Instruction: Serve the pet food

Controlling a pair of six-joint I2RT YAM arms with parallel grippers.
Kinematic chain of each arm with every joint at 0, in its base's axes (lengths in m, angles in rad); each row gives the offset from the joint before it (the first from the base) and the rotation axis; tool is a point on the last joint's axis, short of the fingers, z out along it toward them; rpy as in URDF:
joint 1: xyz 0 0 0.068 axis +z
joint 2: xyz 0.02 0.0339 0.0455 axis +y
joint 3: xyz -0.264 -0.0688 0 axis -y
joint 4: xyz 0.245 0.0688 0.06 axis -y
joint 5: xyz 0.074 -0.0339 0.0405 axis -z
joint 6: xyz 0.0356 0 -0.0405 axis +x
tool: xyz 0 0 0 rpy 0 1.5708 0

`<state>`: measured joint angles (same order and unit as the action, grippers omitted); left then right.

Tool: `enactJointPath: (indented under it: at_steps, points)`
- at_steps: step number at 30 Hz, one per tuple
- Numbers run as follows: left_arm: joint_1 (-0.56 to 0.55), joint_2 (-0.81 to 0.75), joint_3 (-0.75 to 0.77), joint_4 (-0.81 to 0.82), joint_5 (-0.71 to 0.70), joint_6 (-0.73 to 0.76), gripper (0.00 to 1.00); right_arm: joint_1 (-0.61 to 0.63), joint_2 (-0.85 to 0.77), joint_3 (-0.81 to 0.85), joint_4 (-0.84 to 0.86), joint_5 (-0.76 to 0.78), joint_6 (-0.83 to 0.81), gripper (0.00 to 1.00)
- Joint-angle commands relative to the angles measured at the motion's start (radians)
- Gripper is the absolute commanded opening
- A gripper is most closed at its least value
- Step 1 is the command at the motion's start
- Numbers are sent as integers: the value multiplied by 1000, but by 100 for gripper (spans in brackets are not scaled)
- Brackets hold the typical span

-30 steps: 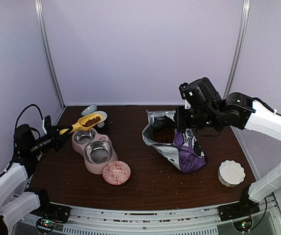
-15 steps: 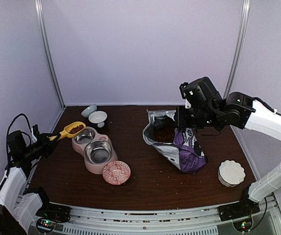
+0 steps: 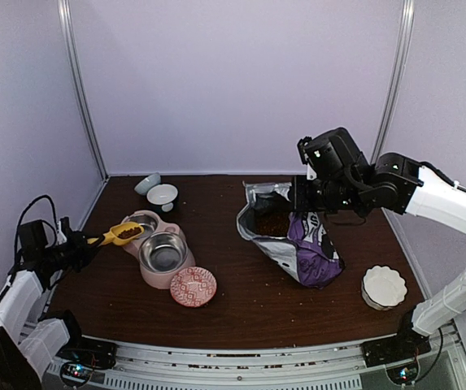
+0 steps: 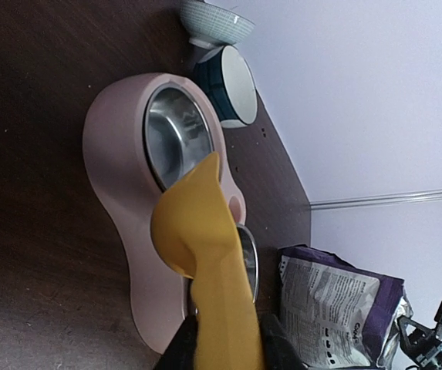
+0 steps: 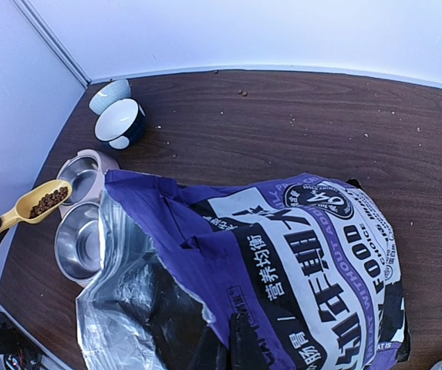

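Brown pet food sits in the cup of a yellow scoop. The left gripper is clamped on the scoop's handle, so the food is just past its fingers, out at the far end of the scoop. The scoop is held up off the table. Its cup is at the left edge of the pink feeder, close to the far steel bowl. I cannot tell if it is right over that bowl or only beside it. The far bowl and the near steel bowl show only shiny metal inside.

More brown food lies in the open mouth of the purple bag. The bag leans on the table, well apart from the scoop. The right gripper is pinched tight on the bag's top edge.

A red patterned dish sits just in front of the feeder. A white wavy-edged bowl is near the right side. At the back stand a blue and white bowl and a grey bowl, side by side.
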<state>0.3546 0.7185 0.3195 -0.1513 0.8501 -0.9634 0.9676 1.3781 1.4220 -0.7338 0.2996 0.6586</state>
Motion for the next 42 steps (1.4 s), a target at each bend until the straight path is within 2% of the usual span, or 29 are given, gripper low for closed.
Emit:
enactJointPath:
  at_steps: [1, 14, 30, 42]
  points:
    - [9, 40, 79, -11, -11, 95, 0, -11, -37, -5, 54, 25, 4, 0]
    - [9, 185, 241, -165, -58, 297, 0, -13, -23, 2, 53, 17, 0, 0]
    - [5, 293, 375, -259, -62, 427, 0, -14, -13, 11, 50, 13, 0, 0]
    - [-84, 354, 524, -393, -172, 546, 0, -15, -18, 8, 46, 16, -3, 0]
